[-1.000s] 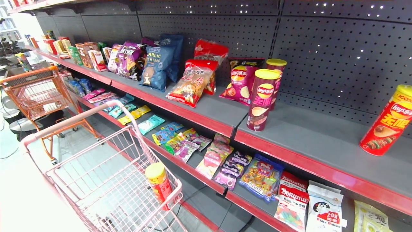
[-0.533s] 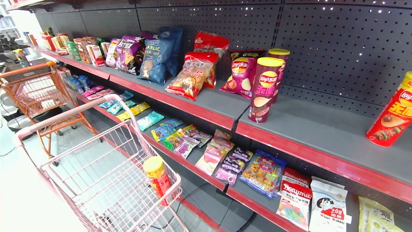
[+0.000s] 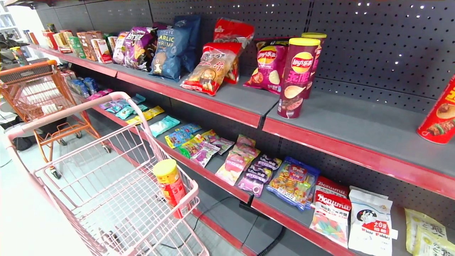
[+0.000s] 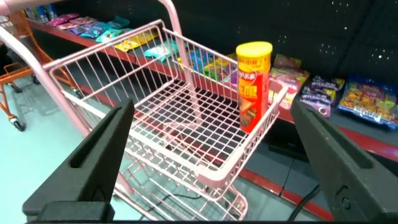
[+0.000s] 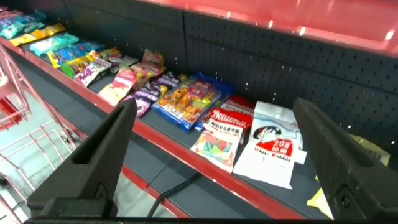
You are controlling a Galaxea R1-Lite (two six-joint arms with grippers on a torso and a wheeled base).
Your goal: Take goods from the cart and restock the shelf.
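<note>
A pink wire cart (image 3: 71, 111) stands before the shelf. One red chip can with a yellow lid (image 3: 170, 185) is upright in its near corner. In the left wrist view my left gripper (image 4: 208, 118) hangs open above the cart (image 4: 112, 68), well short of that can (image 4: 254, 84). The grey upper shelf (image 3: 355, 137) carries two purple cans (image 3: 296, 76) and, far right, a matching red can (image 3: 440, 113), with bare board between them. My right gripper (image 5: 214, 109) is open, nothing in it, in front of the lower shelf.
Snack bags (image 3: 209, 69) and boxes (image 3: 89, 44) fill the upper shelf's left part. Candy packs (image 3: 249, 167) cover the lower shelf (image 5: 174, 152). An orange cart (image 3: 32, 89) stands behind the pink one. A black cable (image 3: 273, 240) lies on the floor.
The head camera has moved lower: the whole scene has slid upward in the picture. The cart, the cans and the shelf goods keep their places.
</note>
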